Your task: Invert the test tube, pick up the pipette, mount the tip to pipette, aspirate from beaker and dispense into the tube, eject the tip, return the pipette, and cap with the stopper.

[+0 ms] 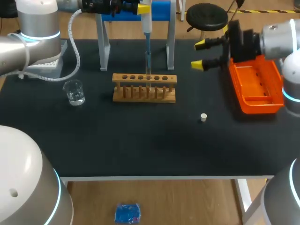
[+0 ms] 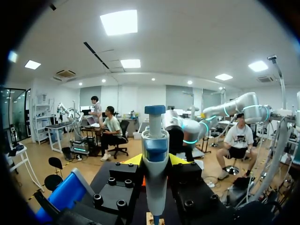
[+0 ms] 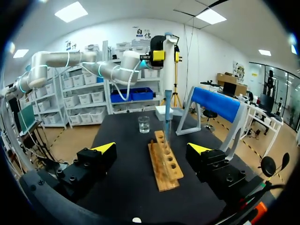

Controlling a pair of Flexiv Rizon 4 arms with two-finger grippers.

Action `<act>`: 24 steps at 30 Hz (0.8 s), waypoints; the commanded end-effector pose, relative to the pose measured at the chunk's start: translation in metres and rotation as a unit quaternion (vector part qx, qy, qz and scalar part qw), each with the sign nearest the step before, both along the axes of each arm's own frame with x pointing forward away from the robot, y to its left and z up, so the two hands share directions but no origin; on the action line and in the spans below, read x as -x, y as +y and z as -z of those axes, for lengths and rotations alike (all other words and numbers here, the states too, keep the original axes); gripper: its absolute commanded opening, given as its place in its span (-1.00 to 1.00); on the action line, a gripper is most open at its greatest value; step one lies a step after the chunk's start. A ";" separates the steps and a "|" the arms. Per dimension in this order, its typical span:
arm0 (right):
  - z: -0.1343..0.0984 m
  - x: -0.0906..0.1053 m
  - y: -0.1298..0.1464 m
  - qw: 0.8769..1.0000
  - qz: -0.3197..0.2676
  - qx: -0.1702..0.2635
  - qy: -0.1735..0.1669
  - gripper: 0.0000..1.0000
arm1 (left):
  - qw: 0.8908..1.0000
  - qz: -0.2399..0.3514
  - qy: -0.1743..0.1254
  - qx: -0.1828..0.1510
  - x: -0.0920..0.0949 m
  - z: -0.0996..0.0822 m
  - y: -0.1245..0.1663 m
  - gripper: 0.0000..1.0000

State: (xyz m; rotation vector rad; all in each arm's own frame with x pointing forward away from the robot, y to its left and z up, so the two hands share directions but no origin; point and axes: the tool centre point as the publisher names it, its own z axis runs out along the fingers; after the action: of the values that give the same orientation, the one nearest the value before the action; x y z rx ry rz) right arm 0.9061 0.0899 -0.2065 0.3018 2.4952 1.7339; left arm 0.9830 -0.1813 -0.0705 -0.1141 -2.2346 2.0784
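My left gripper (image 1: pixel 144 8) is shut on the white and blue pipette (image 1: pixel 146 28), holding it upright above the wooden rack (image 1: pixel 144 87). In the left wrist view the pipette (image 2: pixel 154 154) stands between the yellow fingertips (image 2: pixel 133 160). Its blue tip reaches down into the upper part of a test tube that stands in a rack hole right of the middle. My right gripper (image 1: pixel 199 54) hangs open, right of the rack, with nothing in it. In the right wrist view it (image 3: pixel 152 148) faces the rack (image 3: pixel 165 164) end-on. The white stopper (image 1: pixel 203 117) lies in front of the rack's right end.
A glass beaker (image 1: pixel 74 92) with a little liquid stands left of the rack. An orange tray (image 1: pixel 255 86) lies at the right edge, a grey tip box (image 1: pixel 44 65) at the back left. The blue-topped stand (image 1: pixel 136 28) rises behind the rack.
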 end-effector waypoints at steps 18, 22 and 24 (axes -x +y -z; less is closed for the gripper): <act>0.052 -0.020 0.044 0.999 -0.023 0.033 0.004 1.00 | 1.000 -0.001 0.000 -0.001 0.001 -0.001 0.000 -1.00; 0.052 -0.020 0.044 0.999 -0.024 0.035 0.004 1.00 | 1.000 -0.001 0.000 -0.001 0.001 -0.001 0.000 -1.00; 0.052 -0.020 0.044 0.999 -0.026 0.037 0.003 1.00 | 1.000 -0.001 0.000 -0.001 0.001 -0.001 0.000 -1.00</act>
State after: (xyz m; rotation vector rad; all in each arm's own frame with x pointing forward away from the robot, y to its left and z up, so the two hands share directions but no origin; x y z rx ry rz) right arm 0.9258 0.1348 -0.2590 0.2409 2.5851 1.6569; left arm 0.9830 -0.1813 -0.0704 -0.1141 -2.2346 2.0785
